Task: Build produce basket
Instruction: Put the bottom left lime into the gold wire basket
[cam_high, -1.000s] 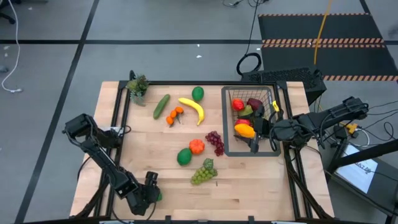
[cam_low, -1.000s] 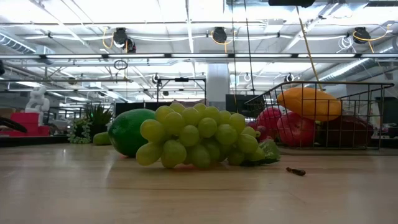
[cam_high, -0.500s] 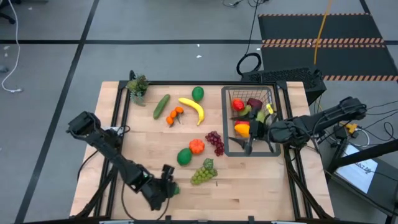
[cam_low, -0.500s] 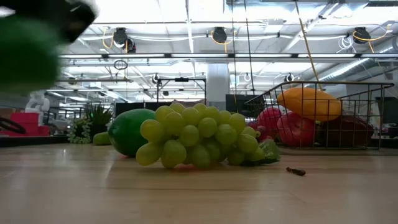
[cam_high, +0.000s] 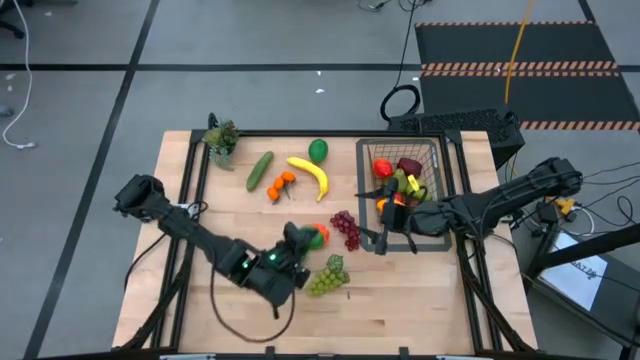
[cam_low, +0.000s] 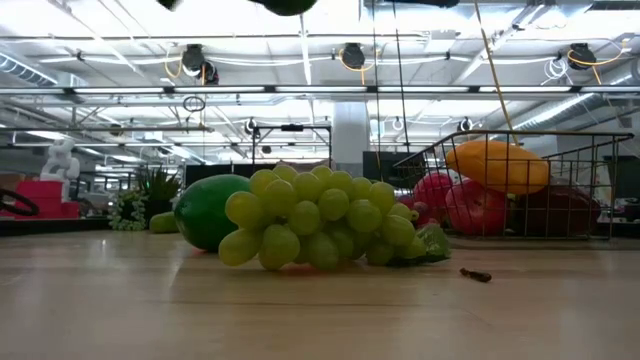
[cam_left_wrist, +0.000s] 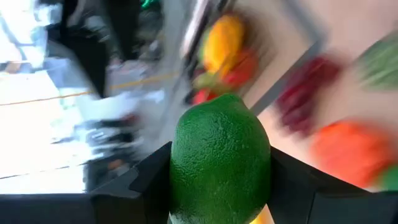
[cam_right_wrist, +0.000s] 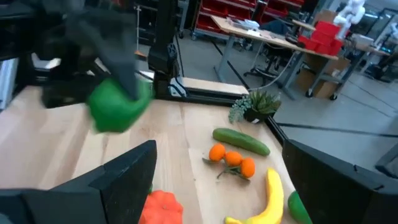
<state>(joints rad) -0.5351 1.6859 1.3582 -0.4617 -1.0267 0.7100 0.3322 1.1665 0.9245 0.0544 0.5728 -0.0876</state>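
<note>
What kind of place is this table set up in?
Probably a robotics lab or workshop: bare ceiling pipes, a workbench with red bins, and cables across a grey floor.

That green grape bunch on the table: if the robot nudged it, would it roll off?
Probably not far. The green grape bunch is lumpy and lies flat on the wooden table, so it would likely slide or flop rather than roll. Its grapes look moulded together, so it probably moves as one piece. Its glossy skin may be slippery.
</note>
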